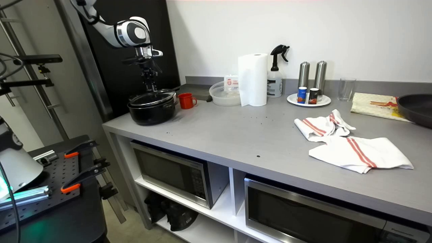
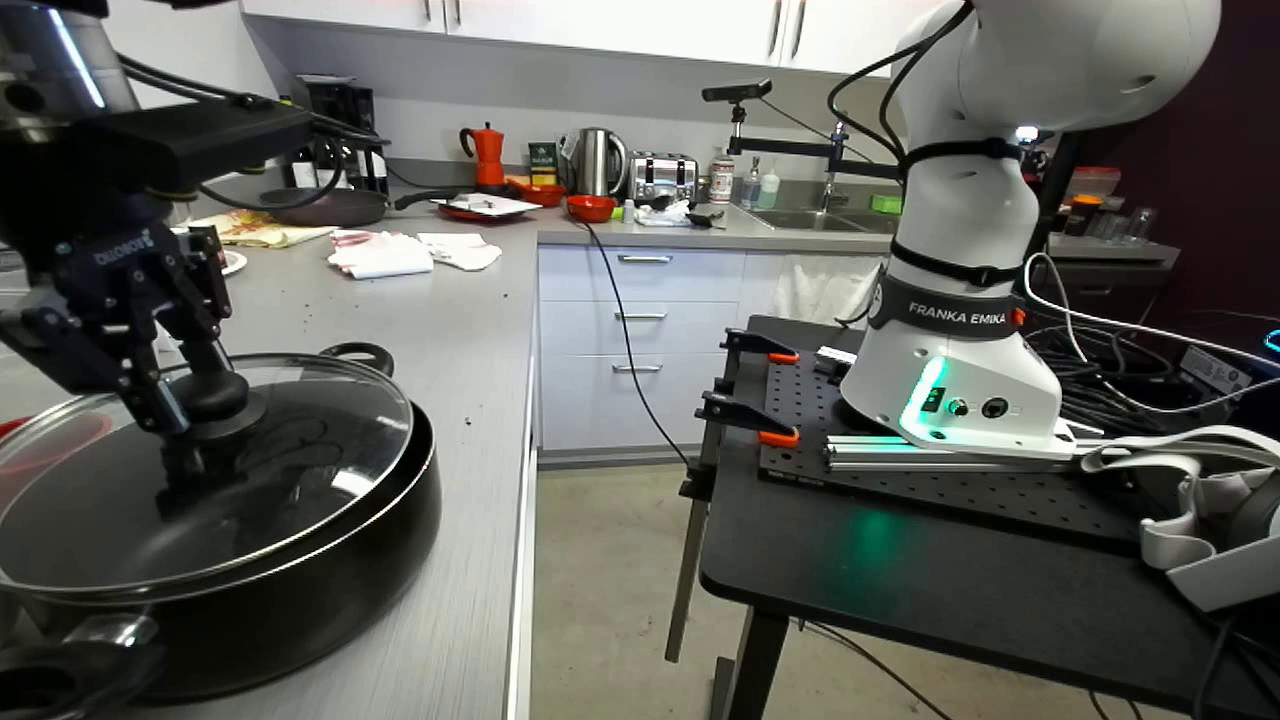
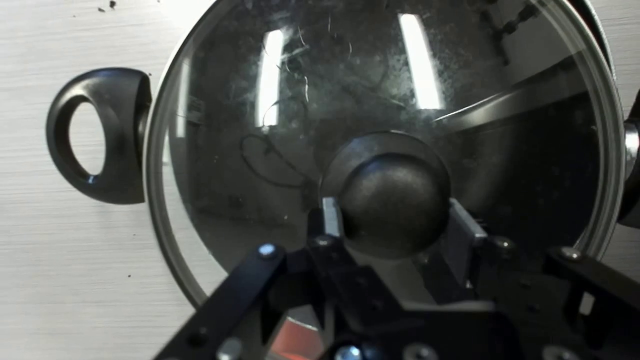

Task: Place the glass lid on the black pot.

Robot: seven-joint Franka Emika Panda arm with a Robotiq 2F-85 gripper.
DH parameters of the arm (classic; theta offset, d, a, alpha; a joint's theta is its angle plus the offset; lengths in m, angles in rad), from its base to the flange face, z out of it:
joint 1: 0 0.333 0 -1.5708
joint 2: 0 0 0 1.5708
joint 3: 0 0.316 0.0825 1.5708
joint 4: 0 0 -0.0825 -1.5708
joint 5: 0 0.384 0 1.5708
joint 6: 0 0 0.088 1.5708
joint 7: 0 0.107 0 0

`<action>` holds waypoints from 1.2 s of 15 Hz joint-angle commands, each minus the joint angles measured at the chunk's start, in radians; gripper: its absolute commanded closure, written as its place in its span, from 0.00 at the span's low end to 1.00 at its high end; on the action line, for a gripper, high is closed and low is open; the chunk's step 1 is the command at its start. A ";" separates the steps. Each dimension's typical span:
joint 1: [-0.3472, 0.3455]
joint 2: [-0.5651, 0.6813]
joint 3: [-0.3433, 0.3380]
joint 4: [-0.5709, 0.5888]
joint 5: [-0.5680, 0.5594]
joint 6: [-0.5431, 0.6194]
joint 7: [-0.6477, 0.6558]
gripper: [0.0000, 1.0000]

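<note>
The grey counter (image 1: 216, 135) carries the black pot (image 1: 151, 115) near one end, close to the front edge. Covering most of the pot's mouth is the glass lid (image 3: 382, 115), a little off-centre: in the wrist view pale counter shows through the glass along one side, while the pot's rim (image 3: 601, 35) peeks out past the opposite side. Whether the two touch all round, I can't tell. The claw (image 3: 398, 217) is clamped on the lid's dark knob (image 3: 397, 192), gripping it from both sides.

The step in hand looks like the final seating. Ease the lid, kept level, towards the side where the rim shows, until the margin runs even all round, then let it down softly, without pressing. Only once it lies flat should the claw loosen, and then rise straight up so the knob isn't dragged sideways.
</note>
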 commanded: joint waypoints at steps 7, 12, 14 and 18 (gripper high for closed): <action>0.025 -0.092 0.000 -0.087 0.009 -0.001 0.094 0.76; 0.017 -0.107 0.006 -0.113 0.019 0.004 0.098 0.76; 0.014 -0.105 0.007 -0.117 0.023 0.004 0.094 0.76; 0.008 -0.092 0.008 -0.108 0.030 -0.002 0.084 0.76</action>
